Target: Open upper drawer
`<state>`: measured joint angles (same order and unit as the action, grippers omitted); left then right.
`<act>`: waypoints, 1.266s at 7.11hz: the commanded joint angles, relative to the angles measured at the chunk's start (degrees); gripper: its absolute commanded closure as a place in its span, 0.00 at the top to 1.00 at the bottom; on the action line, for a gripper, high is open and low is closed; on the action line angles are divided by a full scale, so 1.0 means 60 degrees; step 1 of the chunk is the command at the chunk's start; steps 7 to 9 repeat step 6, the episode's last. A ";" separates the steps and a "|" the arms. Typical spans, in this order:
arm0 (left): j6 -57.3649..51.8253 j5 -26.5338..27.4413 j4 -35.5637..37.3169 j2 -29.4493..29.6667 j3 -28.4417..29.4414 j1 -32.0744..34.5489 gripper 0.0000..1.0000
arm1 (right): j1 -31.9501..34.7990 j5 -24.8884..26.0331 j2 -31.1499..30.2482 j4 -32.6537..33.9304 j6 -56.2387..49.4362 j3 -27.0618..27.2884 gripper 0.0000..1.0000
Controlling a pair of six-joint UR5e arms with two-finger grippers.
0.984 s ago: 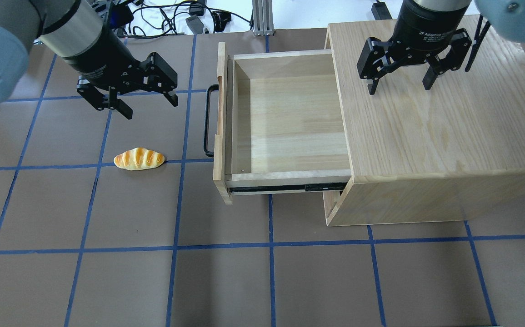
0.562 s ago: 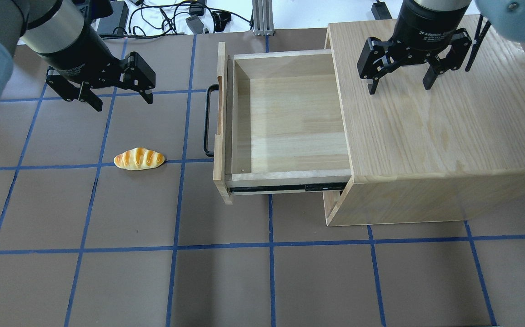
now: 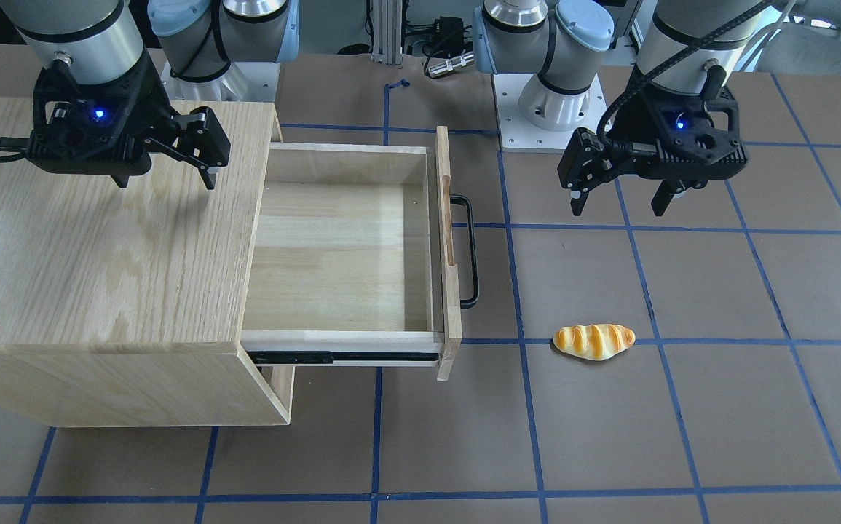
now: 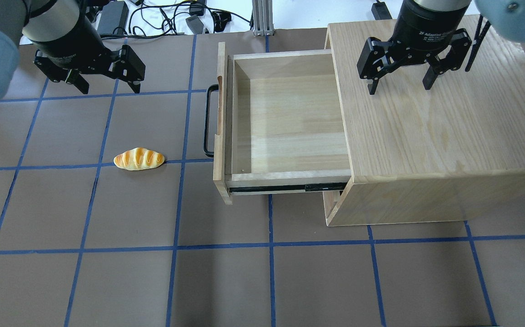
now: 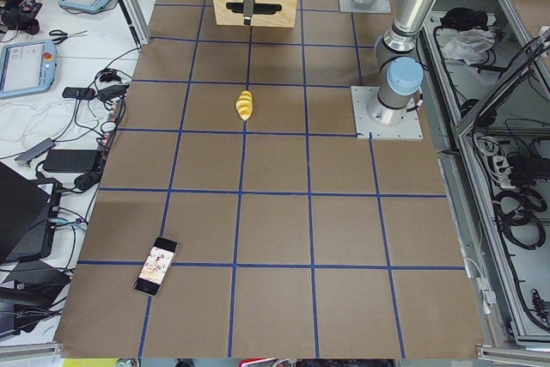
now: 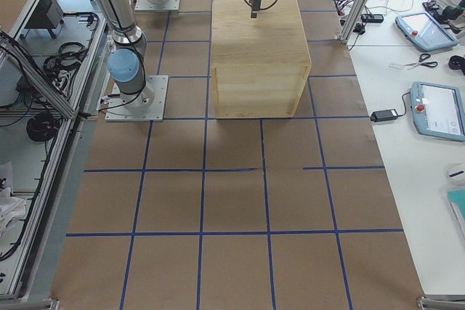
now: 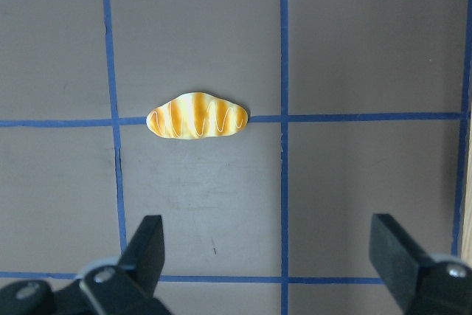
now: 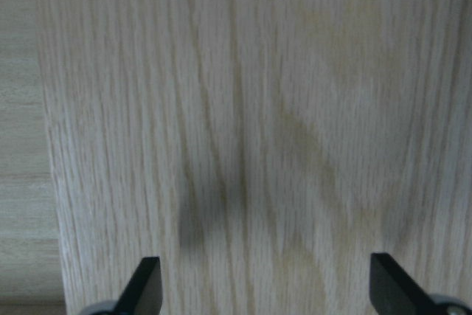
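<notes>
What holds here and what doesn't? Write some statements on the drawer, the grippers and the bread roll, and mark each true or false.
1. The upper drawer stands pulled out of the cabinet. True.
2. The left gripper is shut on the drawer's handle. False: it is open, apart from the handle, over the table.
3. The bread roll lies inside the drawer. False: it lies on the table, outside the drawer, on the handle's side.
4. The right gripper is open above the cabinet's top. True.

Counter (image 4: 130, 281): brown surface, blue tape grid. White side table (image 6: 381, 74) bearing teach pendants (image 6: 438, 110); cables (image 4: 162, 20) behind. Aluminium frame post (image 4: 260, 18) at far edge.
</notes>
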<state>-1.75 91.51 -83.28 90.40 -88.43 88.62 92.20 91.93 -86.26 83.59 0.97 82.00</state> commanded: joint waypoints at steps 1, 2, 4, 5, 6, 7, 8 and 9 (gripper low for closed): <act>0.0116 -0.0149 -0.0008 0.0051 0.0090 -0.0034 1.00 | 0.0000 0.0000 0.0007 0.0000 0.0000 0.0000 1.00; 0.0087 -0.0149 0.0051 0.0051 0.0046 -0.0034 1.00 | 0.0000 0.0000 0.0007 0.0000 0.0000 0.0000 1.00; 0.0116 -0.0164 0.0051 0.0051 0.0031 -0.0034 1.00 | 0.0000 0.0000 0.0007 0.0000 0.0000 0.0000 1.00; 0.0116 -0.0164 0.0051 0.0051 0.0017 -0.0034 1.00 | 0.0000 0.0000 0.0007 0.0000 0.0000 0.0000 1.00; 0.0116 -0.0164 0.0051 0.0051 0.0002 -0.0034 1.00 | 0.0000 0.0000 0.0007 0.0000 0.0000 0.0000 1.00; 0.0116 -0.0164 0.0051 0.0051 0.0002 -0.0034 1.00 | 0.0000 0.0000 0.0007 0.0000 0.0000 0.0000 1.00; 0.0116 -0.0164 0.0051 0.0051 0.0002 -0.0034 1.00 | 0.0000 0.0000 0.0007 0.0000 0.0000 0.0000 1.00; 0.0116 -0.0164 0.0051 0.0051 0.0002 -0.0034 1.00 | 0.0000 0.0000 0.0007 0.0000 0.0000 0.0000 1.00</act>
